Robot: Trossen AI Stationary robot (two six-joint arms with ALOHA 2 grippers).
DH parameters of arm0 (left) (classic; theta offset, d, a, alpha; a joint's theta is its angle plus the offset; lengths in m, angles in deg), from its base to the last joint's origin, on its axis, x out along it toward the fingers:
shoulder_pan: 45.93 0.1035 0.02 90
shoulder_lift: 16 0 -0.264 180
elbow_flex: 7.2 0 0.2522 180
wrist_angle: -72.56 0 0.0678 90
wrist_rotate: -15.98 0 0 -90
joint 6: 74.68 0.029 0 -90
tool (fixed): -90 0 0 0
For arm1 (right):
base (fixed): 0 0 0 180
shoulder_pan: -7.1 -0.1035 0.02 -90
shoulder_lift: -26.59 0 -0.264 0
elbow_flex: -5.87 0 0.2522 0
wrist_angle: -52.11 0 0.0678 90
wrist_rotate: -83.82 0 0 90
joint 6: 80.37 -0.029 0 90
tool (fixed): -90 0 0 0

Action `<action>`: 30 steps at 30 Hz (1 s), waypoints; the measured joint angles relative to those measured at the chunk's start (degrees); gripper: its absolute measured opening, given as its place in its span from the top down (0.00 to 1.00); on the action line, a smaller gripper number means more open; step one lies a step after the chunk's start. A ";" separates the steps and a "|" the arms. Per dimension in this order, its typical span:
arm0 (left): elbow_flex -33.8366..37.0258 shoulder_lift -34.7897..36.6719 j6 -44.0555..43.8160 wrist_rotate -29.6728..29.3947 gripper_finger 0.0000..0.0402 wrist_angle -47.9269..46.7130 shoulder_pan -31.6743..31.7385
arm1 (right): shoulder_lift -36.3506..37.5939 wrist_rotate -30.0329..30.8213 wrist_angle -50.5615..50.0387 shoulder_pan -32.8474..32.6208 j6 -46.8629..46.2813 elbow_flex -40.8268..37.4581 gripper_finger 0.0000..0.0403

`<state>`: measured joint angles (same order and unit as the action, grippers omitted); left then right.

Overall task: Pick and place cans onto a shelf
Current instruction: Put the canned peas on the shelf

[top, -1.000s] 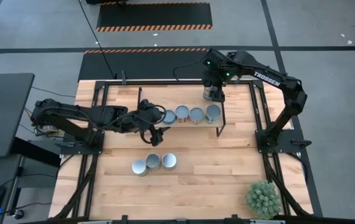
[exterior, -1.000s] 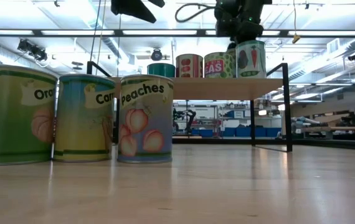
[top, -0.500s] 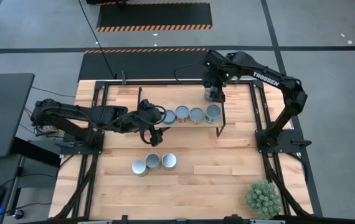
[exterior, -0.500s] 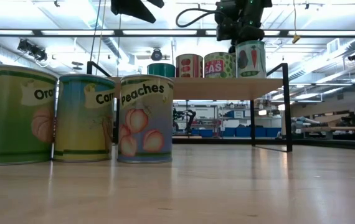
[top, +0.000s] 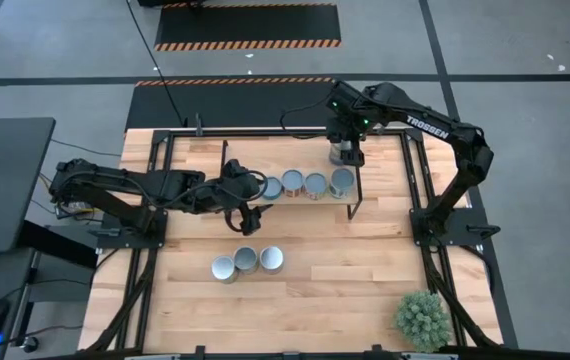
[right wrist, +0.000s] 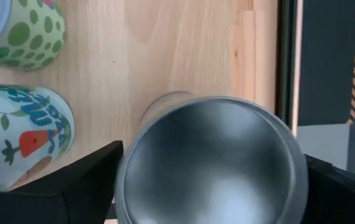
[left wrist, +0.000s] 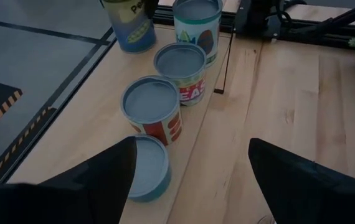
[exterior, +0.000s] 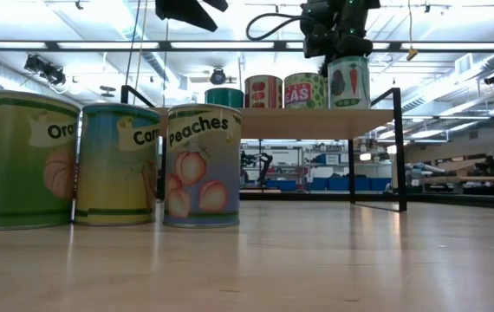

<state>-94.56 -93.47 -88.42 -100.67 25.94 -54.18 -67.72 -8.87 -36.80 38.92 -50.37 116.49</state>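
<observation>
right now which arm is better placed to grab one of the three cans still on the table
Left. The left gripper hangs open by the shelf's left end, closest to the three cans on the table. The right gripper is at the table's far edge, its fingers around another can.

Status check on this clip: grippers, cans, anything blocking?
Right gripper over the table's far edge, fingers astride a can. Left gripper open at the shelf's left end. Five cans on shelf, three waiting. Nothing blocking.
</observation>
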 joint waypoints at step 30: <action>-0.09 2.27 0.91 1.07 0.22 1.24 0.59 | 0.34 1.11 -1.00 -1.10 -28.38 3.45 0.06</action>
<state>-94.65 -91.20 -87.51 -99.60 27.18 -53.59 -67.38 -7.76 -37.79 37.82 -78.74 119.94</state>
